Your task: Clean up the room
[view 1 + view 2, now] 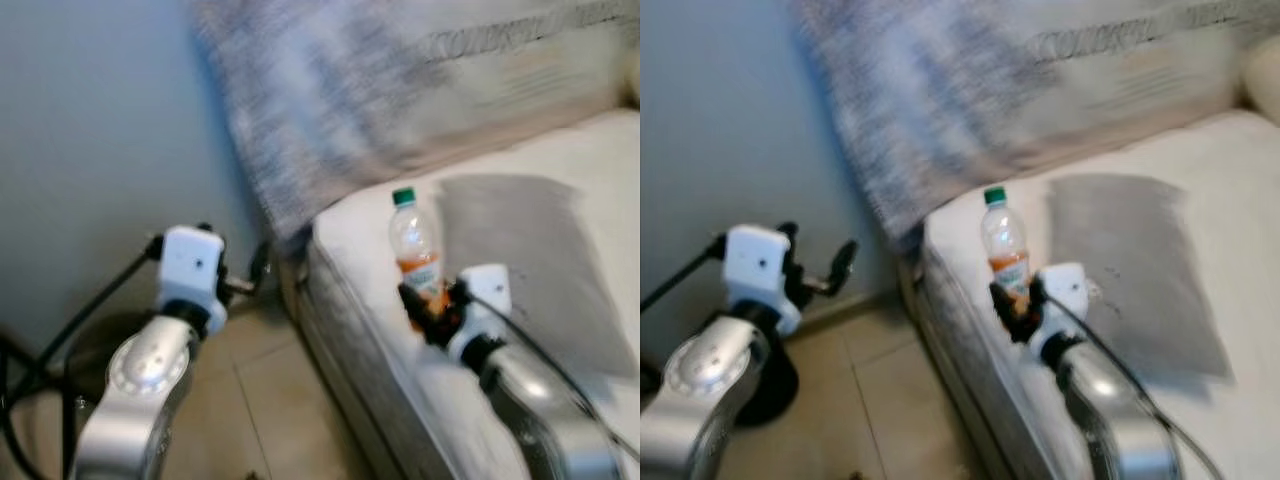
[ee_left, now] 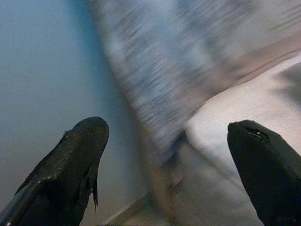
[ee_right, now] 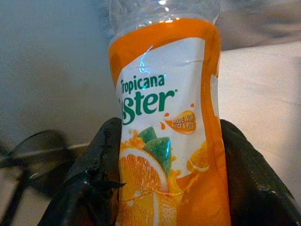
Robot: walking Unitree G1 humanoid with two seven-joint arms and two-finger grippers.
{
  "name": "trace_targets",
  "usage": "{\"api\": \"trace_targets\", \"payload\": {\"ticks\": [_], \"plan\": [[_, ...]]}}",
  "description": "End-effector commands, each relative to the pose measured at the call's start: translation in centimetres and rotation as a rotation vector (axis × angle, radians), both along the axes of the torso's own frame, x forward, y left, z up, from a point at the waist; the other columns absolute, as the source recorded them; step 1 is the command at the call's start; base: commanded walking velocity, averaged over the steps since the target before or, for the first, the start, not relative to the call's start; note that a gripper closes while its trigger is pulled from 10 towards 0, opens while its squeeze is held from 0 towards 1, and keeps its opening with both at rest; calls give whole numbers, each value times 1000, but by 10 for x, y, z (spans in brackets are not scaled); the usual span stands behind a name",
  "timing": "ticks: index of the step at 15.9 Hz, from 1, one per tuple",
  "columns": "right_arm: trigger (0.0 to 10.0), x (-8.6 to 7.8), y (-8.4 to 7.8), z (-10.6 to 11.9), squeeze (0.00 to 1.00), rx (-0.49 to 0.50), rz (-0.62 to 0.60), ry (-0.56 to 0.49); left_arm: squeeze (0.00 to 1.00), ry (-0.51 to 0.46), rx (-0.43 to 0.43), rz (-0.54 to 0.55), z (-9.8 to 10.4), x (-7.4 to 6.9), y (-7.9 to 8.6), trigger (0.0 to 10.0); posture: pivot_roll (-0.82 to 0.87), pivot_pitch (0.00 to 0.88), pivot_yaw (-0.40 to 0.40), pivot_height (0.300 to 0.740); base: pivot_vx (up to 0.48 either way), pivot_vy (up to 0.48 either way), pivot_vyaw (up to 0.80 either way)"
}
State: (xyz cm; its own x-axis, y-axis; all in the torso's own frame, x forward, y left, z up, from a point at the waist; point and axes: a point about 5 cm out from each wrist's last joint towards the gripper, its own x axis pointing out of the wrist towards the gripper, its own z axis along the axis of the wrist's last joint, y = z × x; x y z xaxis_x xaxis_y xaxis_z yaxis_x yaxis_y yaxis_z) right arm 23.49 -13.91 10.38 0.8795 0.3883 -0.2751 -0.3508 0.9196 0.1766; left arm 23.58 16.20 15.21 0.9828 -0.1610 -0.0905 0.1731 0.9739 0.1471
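Silver forearms fill the foreground, and of the two the right gripper point(image 1: 432, 305) is the one at work: its black fingers point(image 3: 94, 174) press against both sides of an orange-labelled juice bottle point(image 1: 414, 245), closed on its lower half. In the right wrist view the label sits squarely between the two pads, the clear upper part of the bottle rising above them. From the head camera the bottle stands upright with its green cap point(image 1: 403, 196) on, at the corner of a pale mattress point(image 1: 520, 170) — whether its base touches the surface or is just clear of it cannot be told. A grey cloth or flat pillow point(image 1: 530, 260) lies on the mattress just beside the bottle, and a large patterned cushion point(image 1: 330, 90) leans against the blue-grey wall point(image 1: 90, 130) behind. The left gripper point(image 1: 240, 275) hovers over the tiled floor point(image 1: 260, 400) beside the bed, fingers spread wide apart and holding nothing. A small black round bin sits on the floor near the wall. As for the tidying, it looks to be at an early stage — the bottle is secured but not yet carried anywhere, so taking it away and putting it down remain to be done.
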Motion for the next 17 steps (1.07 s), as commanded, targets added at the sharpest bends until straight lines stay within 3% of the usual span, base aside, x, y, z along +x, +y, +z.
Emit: {"api": "trace_targets", "payload": {"ticks": [1, 7, 10, 12, 17], "plan": [[10000, 1, -3, 4, 0, -9, 0, -17, 0, -7, -5, 1, 1, 2, -2, 10000, 78, 0, 21, 740, 274, 0, 800], [10000, 5, -6, 1, 0, -42, -14, -13, 0, -20, -16, 39, -2, 2, 1, 10000, 81, 0, 16, 740, 269, 0, 800], [10000, 9, -17, -4, 0, -104, -133, -11, 0, -34, -22, 59, -4, 1, 3, 10000, 77, 0, 19, 740, 259, 0, 0], [10000, 12, -22, -3, 0, -177, -175, -65, 0, -45, -36, 74, -7, -1, 6, 10000, 73, 0, 22, 740, 259, 0, 0], [10000, 11, -28, -9, 0, -97, -194, -18, 0, -39, -34, 95, -15, -4, 13, 10000, 74, 0, 15, 740, 256, 0, 0]]}}
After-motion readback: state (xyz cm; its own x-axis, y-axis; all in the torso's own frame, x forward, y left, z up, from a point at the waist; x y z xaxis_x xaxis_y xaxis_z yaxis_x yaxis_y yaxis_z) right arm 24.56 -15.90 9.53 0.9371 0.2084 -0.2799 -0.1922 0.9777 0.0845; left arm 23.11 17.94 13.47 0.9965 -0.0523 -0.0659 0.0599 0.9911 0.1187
